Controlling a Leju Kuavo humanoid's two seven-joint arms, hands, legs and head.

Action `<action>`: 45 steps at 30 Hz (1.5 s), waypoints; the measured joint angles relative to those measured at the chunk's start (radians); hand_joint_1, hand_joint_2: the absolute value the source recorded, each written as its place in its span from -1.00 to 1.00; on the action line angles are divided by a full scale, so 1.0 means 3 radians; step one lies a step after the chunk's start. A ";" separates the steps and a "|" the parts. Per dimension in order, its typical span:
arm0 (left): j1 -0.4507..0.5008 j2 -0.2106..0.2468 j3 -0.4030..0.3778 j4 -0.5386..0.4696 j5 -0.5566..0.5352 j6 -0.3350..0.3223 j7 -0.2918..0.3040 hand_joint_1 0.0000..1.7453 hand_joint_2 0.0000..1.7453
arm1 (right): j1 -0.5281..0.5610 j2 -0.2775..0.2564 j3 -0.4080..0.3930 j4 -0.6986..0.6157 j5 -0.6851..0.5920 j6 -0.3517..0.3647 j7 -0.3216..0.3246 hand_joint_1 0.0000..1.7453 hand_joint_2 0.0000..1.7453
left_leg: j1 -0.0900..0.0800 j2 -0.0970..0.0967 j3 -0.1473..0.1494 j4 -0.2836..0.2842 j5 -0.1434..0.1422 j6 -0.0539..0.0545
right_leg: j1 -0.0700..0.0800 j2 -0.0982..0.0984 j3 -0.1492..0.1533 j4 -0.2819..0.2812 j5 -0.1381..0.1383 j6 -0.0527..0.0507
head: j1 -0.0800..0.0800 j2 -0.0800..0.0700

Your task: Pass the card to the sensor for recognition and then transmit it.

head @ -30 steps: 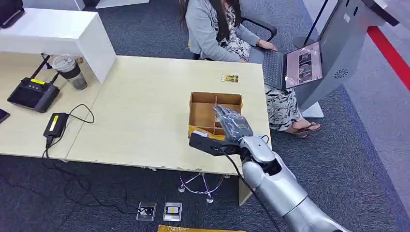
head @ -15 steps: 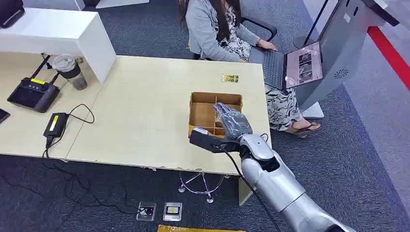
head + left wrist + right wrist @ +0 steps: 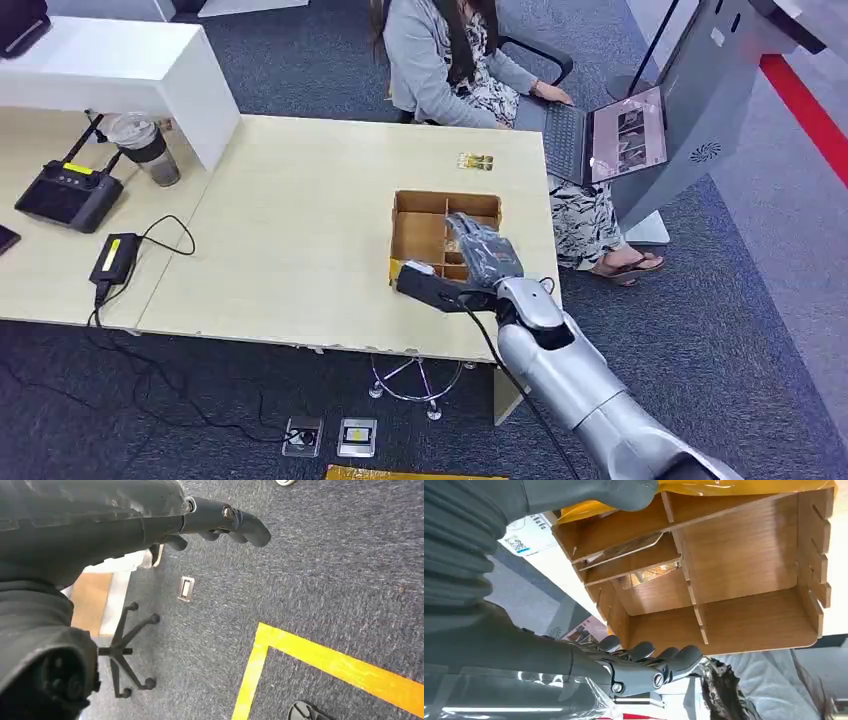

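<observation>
Wooden divided box [image 3: 443,232] is sitting on the table [image 3: 300,230], cards [image 3: 624,555] lying in one compartment; right hand [image 3: 482,252] is hovering above, fingers spread, holding nothing.

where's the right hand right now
In the head view the right hand hovers over the divided wooden box near the table's right front corner, fingers stretched over its compartments.

Brown wood box [image 3: 428,232], pale desk [image 3: 300,230], grey hand [image 3: 482,255], blue-grey carpet [image 3: 700,340].

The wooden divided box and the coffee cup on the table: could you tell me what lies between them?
Head view: bare tabletop between the wooden box and the cup.
</observation>
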 joint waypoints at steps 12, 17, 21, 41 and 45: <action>0.0000 0.0001 0.0000 0.0000 -0.0003 -0.0004 -0.0005 -1.00 -1.00 | -0.0039 0.0039 0.0004 0.0330 -0.0014 -0.0156 -0.0034 -1.00 1.00 | 0.0000 0.0000 0.0000 0.0000 0.0000 0.0000 | 0.0000 0.0000 0.0000 0.0000 0.0000 0.0000 | 0.0000 0.0000; 0.0000 0.0003 0.0000 0.0000 -0.0001 -0.0003 -0.0005 -1.00 -1.00 | -0.0044 0.0056 0.0004 0.0418 -0.0014 -0.0186 -0.0038 -1.00 1.00 | 0.0000 0.0000 0.0000 0.0000 0.0000 0.0000 | 0.0000 0.0000 0.0000 0.0000 0.0000 0.0000 | 0.0000 0.0000; 0.0000 0.0003 0.0000 0.0000 -0.0001 -0.0001 -0.0004 -1.00 -1.00 | -0.0046 0.0067 0.0004 0.0478 -0.0023 -0.0220 -0.0061 1.00 1.00 | 0.0000 0.0000 0.0000 0.0000 0.0000 0.0000 | 0.0000 0.0000 0.0000 0.0000 0.0000 0.0000 | 0.0000 0.0000; 0.0001 0.0009 0.0000 0.0000 -0.0005 -0.0010 -0.0020 -1.00 -1.00 | -0.0058 0.0090 0.0004 0.0711 -0.0079 -0.0343 -0.0183 1.00 1.00 | 0.0000 0.0000 0.0002 0.0000 0.0000 0.0000 | 0.0000 0.0000 0.0001 0.0000 0.0000 0.0000 | 0.0000 0.0000; 0.0001 0.0019 -0.0001 0.0000 -0.0006 -0.0015 -0.0020 -1.00 -1.00 | -0.0058 0.0090 0.0004 0.0740 -0.0080 -0.0357 -0.0206 1.00 1.00 | 0.0000 0.0000 0.0002 0.0000 0.0000 0.0000 | 0.0000 0.0001 0.0001 0.0000 0.0000 0.0000 | 0.0000 0.0000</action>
